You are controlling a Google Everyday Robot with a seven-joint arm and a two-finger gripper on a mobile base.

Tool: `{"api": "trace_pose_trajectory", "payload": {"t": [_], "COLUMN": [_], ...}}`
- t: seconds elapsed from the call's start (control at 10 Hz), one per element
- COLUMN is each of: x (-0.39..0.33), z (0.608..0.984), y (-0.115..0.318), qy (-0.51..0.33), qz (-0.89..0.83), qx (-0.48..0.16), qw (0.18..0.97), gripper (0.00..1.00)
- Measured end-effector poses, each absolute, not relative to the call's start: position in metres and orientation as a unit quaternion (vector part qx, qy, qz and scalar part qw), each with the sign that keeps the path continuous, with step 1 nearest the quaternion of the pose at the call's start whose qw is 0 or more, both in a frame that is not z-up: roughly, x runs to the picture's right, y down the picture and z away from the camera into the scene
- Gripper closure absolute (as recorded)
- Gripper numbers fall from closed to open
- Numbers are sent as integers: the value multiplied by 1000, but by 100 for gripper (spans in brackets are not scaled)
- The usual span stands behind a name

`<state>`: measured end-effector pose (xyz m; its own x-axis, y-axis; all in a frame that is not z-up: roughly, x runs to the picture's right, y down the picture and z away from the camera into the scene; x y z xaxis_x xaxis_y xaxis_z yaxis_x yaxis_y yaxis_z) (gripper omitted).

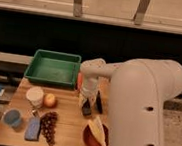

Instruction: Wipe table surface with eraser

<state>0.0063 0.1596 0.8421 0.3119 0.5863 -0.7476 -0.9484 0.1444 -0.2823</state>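
The table surface point(71, 118) is a light-brown wooden top seen from above. My gripper point(86, 106) hangs from the big white arm point(140, 109) and points down at the middle of the table. It is shut on the eraser point(86, 110), a small blackish block with a paler face. The eraser rests on or just above the wood. A long thin black stick point(99, 103) lies just right of the gripper.
A green plastic tray point(34, 74) stands at the back left. A white cup point(35, 96), an apple point(50, 100), dark grapes point(50, 125), a blue-grey slab point(33, 129) and a blue round item point(13, 118) fill the left. A brown bowl point(90, 139) sits front right.
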Motion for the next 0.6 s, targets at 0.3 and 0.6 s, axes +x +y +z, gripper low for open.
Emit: {"api": "trace_pose_trajectory", "payload": {"t": [0.3,0.6], "x": [-34,-65], "z": [852,831], "y": [156,164], "qy": [229,210], "qz": [500,470], "qx": [-385,-381], "qw": [741,768], "gripper": [100,100]}}
